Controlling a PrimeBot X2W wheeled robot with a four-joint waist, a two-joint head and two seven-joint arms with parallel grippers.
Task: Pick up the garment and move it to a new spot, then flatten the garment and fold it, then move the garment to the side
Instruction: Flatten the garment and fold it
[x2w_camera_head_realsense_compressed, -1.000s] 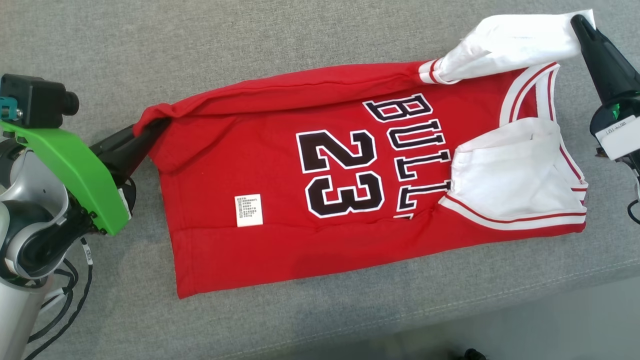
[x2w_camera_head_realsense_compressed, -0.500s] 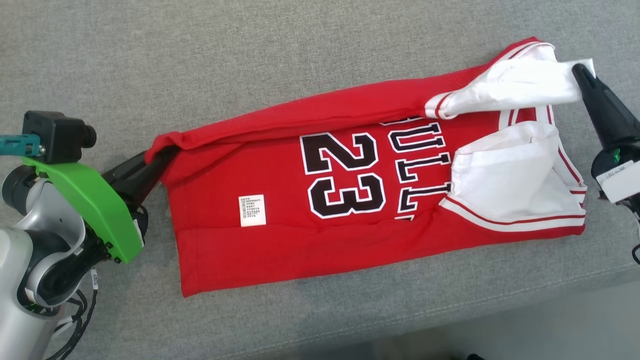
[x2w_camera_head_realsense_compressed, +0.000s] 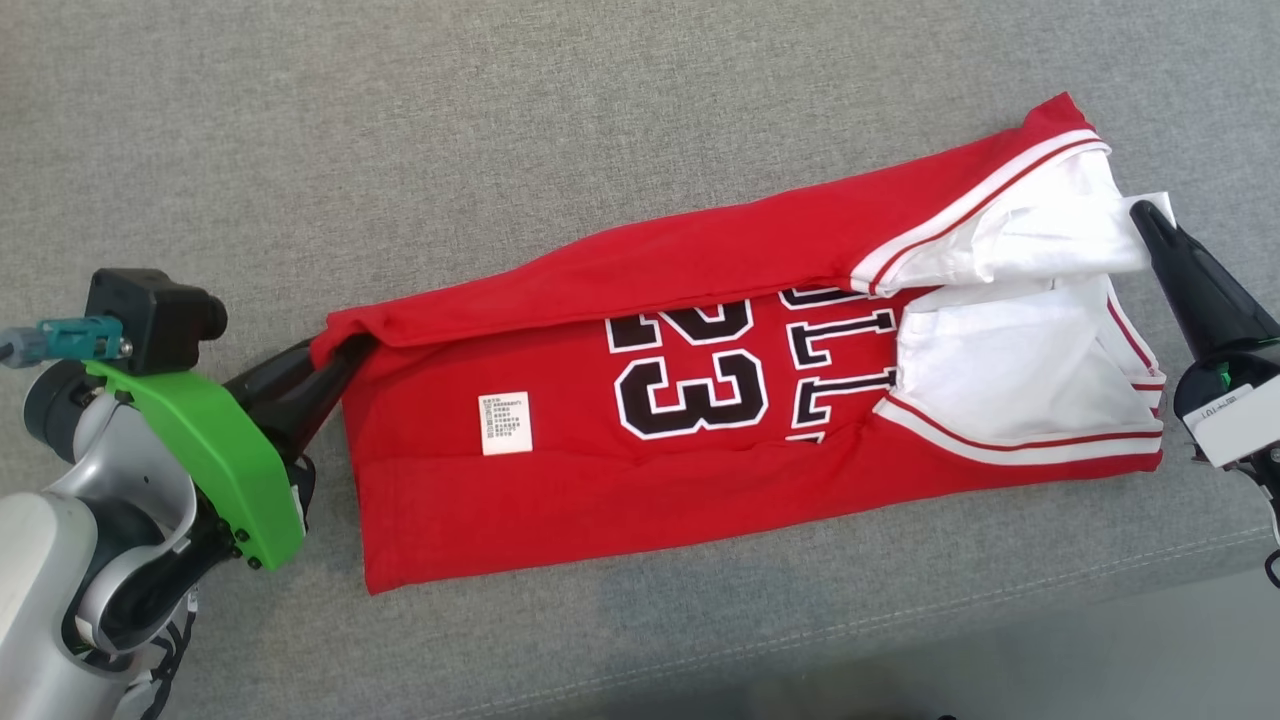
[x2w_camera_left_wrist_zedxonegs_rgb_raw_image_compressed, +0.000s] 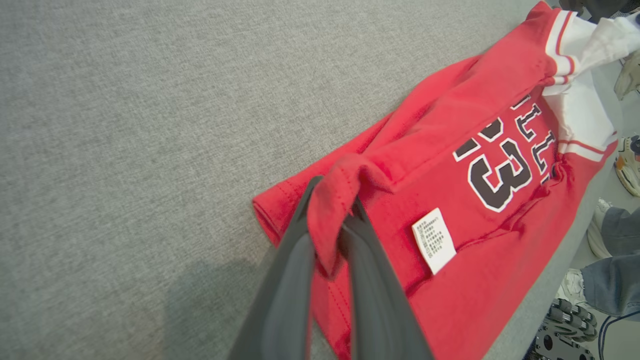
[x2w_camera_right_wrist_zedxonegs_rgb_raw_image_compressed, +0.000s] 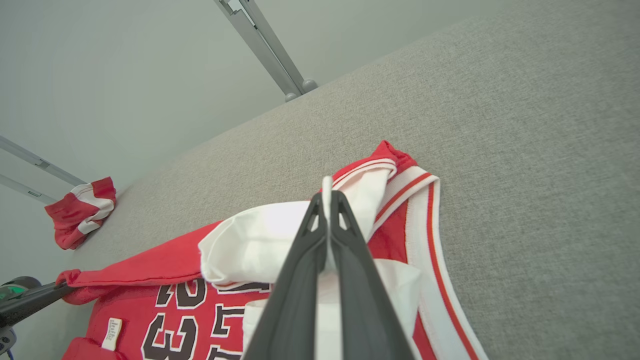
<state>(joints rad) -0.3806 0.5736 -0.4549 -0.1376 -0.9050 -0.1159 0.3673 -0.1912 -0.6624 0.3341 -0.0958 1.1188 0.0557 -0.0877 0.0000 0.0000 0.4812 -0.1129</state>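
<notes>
1. Watching from above, I saw the red and white soft knit basketball jersey (x2w_camera_head_realsense_compressed: 700, 480) lying lengthwise on the grey woven fabric surface (x2w_camera_head_realsense_compressed: 500, 150), far edge folded partway over the number.
2. The left gripper (x2w_camera_head_realsense_compressed: 335, 362) had the red hem corner pinched between nearly closed fingers. The right gripper (x2w_camera_head_realsense_compressed: 1142, 215) was clamped tight on white shoulder lining.
3. It looked light and totally floppy, so I reckoned corners and hems were the places to grab.

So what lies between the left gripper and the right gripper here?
The red-and-white basketball jersey: its folded-over red flap runs from the left gripper to the right gripper, seen in the head view.
</notes>
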